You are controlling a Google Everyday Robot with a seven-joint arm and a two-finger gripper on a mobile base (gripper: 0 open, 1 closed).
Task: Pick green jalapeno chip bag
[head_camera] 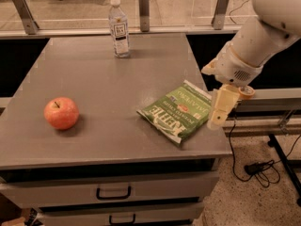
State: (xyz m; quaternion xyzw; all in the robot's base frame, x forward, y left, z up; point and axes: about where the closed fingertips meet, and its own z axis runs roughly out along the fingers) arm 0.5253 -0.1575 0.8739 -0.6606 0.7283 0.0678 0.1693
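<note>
Camera view: green jalapeno chip bag lies flat on the grey tabletop, near the front-right corner, lettering upside down to the camera. End effector hangs pointing down just at the bag's right edge, by the tabletop's right side. Open or closed: open. Apple sits front-left, well apart from the bag. Water bottle stands upright near the back edge.
</note>
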